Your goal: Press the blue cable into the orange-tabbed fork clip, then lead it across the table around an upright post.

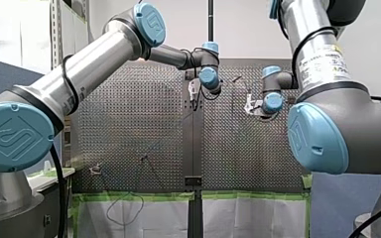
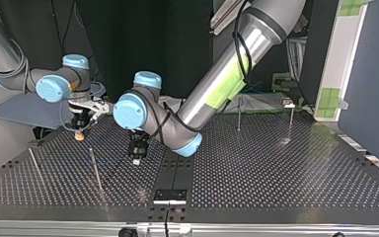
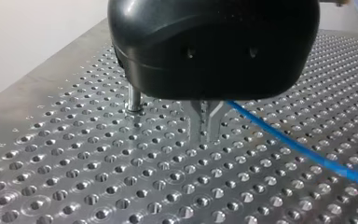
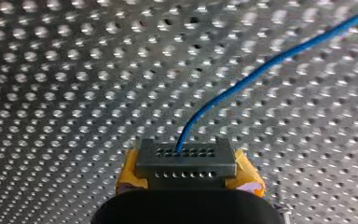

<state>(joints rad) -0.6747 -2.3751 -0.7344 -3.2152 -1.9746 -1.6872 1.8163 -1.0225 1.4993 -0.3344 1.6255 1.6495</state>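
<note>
With the right gripper (image 4: 186, 161) clamped on the blue cable (image 4: 261, 70) and the left gripper (image 3: 207, 133) pinched shut on it just beside an upright post (image 3: 133, 99), the arms should probably hold it gently taut and low when rounding that post.

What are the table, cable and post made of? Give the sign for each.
Table: bare metal, probably aluminium; dull grey sheen, drilled holes.
Cable: likely plastic-sheathed; smooth, even blue, bends freely.
Post: polished metal, perhaps steel; bright reflections.
</note>
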